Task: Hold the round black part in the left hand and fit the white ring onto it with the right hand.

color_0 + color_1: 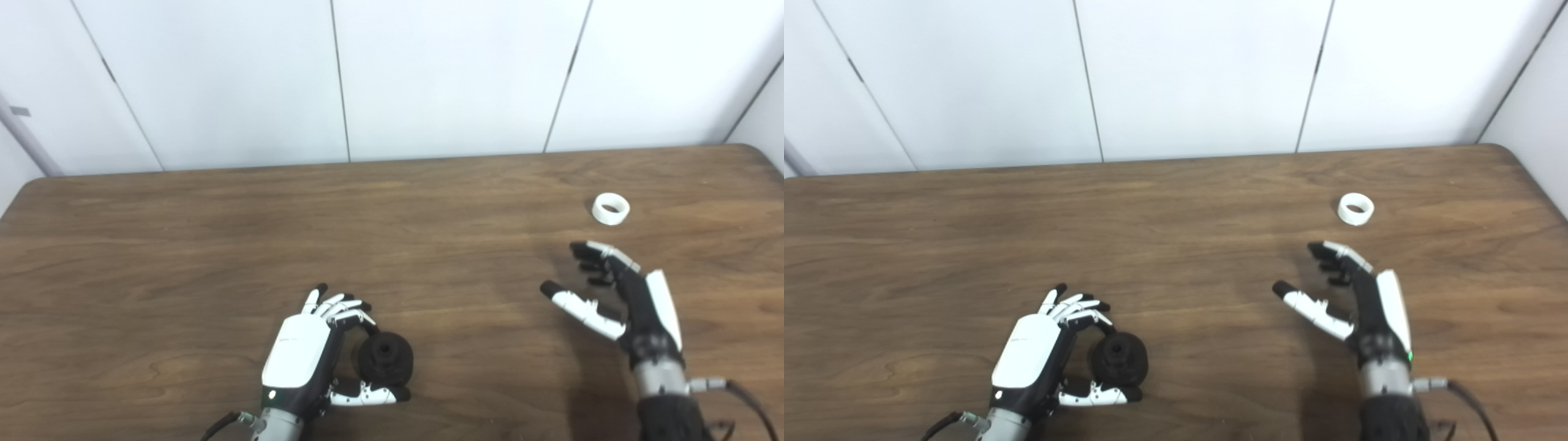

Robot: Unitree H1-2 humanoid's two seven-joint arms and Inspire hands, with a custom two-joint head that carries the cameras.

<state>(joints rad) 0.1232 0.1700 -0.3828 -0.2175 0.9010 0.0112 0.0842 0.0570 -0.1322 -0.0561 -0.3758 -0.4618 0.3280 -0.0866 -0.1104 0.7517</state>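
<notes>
The round black part (386, 358) lies on the wooden table (184, 245) near the front edge, its centre hole facing up. My left hand (318, 355) wraps it from the left: the curled fingers (349, 313) touch its far side and the thumb lies along its near side. The white ring (610, 208) rests flat on the table at the right, apart from everything. My right hand (618, 300) hovers open a short way in front of the ring, fingers spread and pointing toward the far left, holding nothing.
A white panelled wall (429, 73) stands behind the table's far edge. The table's rounded right corner (765, 153) lies just beyond the ring. Cables trail from both wrists at the bottom edge.
</notes>
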